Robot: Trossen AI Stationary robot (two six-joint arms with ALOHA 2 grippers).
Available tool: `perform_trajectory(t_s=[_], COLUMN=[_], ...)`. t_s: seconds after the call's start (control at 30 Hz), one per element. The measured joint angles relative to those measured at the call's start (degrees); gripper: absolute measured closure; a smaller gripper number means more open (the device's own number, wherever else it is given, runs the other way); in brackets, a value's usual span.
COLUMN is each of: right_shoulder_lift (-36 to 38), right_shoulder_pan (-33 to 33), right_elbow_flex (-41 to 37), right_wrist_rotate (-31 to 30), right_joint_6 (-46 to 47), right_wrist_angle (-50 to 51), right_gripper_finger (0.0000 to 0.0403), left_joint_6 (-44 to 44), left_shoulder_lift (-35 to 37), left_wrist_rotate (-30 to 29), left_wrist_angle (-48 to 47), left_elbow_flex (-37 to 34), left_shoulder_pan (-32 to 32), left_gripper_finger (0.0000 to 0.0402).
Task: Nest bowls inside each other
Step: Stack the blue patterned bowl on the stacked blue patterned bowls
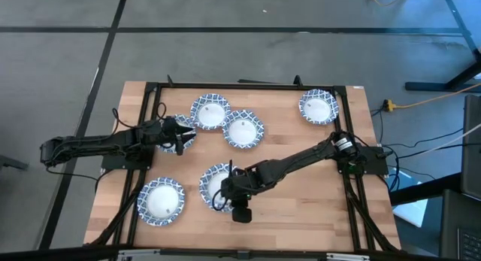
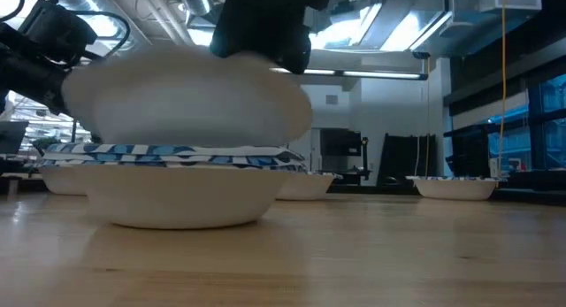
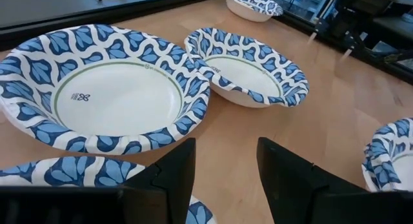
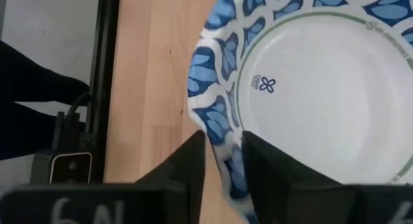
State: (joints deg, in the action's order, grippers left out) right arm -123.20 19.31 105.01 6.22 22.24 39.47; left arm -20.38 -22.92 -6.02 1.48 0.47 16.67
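- The right claw reaches across the wooden bench to the front-middle bowl; in the right wrist view its two fingers have opened around the blue-patterned rim of a bowl above that one, one finger on the outside, the other on the inside; the white centre with a small printed mark fills much of that view.
- In the low view a bowl shows blurred just above a second bowl that sits on the bench; a dark arm part stands over it; whether the upper one touches the lower I cannot tell.
- The left claw lies at the left rear of the bench over a bowl at the left edge; in the left wrist view its fingers are spread with bare wood between them, and they grip nothing.
- Ahead of the left claw, two bowls sit side by side with rims touching or overlapping: one rear bowl and its neighbour; the left wrist view shows them as the large near bowl and the smaller-looking one.
- A lone bowl sits at the right rear corner, well apart from the others.
- Another bowl rests at the front left, near the one under the right claw.
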Motion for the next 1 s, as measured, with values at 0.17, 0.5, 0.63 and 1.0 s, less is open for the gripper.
perform_trajectory(t_s=[0.17,0.5,0.63,1.0], right_shoulder_lift=[0.0,2.6,6.0,26.7], right_shoulder_pan=[0.0,-0.6,-0.6,-2.3], right_elbow_flex=[0.0,0.0,-1.5,-23.0], right_wrist_rotate=[-0.1,-10.9,-16.9,-26.1], right_joint_6=[0.0,-0.2,0.1,4.9], right_wrist_angle=[1.4,13.0,17.4,13.1], right_gripper_finger=[0.0237,0.0183,0.0182,0.0189], left_joint_6=[0.0,0.0,0.0,-0.1], left_shoulder_lift=[0.0,0.0,0.0,0.0], left_wrist_rotate=[0.0,0.3,1.3,1.3], left_wrist_angle=[0.0,0.0,-0.3,-0.2], left_elbow_flex=[0.0,0.0,0.0,0.0], left_shoulder_pan=[0.0,0.0,0.0,0.0], left_gripper_finger=[0.0242,0.0242,0.0242,0.0242])
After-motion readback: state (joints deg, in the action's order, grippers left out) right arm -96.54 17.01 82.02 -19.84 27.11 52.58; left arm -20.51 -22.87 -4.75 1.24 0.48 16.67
